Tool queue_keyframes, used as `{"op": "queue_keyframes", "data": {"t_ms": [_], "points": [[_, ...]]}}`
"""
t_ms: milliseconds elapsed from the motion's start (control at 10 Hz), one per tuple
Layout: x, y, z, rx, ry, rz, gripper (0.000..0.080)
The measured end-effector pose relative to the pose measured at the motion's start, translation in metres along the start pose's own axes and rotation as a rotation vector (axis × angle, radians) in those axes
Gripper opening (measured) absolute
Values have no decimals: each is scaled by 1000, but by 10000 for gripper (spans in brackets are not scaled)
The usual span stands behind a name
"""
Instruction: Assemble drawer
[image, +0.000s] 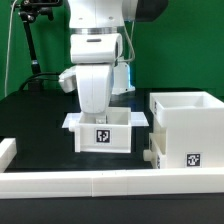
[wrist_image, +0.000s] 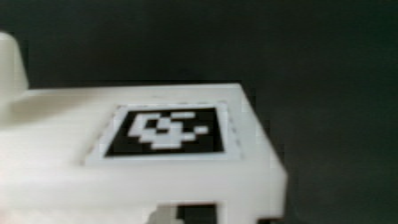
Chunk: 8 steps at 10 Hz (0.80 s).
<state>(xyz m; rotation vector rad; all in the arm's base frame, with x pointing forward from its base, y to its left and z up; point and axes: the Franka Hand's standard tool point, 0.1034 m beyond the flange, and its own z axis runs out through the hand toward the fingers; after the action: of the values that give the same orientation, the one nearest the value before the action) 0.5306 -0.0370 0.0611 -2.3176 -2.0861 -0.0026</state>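
At the exterior view's left edge a white block (image: 6, 150) lies on the black table (image: 35, 125). In the middle sits the drawer box (image: 102, 137), a small, open-topped white tray with a black-and-white tag (image: 102, 135) on its front. The gripper (image: 96, 108) reaches down into it, its fingertips hidden, so I cannot tell whether they are apart or together. Just beside it, to the right, stands the taller white drawer housing (image: 185, 125), also tagged. The wrist view is a blurred close-up of a tagged white face (wrist_image: 196, 170)
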Motion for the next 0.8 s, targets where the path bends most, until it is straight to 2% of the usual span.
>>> {"op": "queue_keyframes", "data": {"t_ms": [100,200,600,800], "points": [[0,1,1,-19,1,0,42],[3,0,2,-15,1,-3,42],[35,1,6,6,0,-68,42],[35,1,6,10,-1,-68,42]]}}
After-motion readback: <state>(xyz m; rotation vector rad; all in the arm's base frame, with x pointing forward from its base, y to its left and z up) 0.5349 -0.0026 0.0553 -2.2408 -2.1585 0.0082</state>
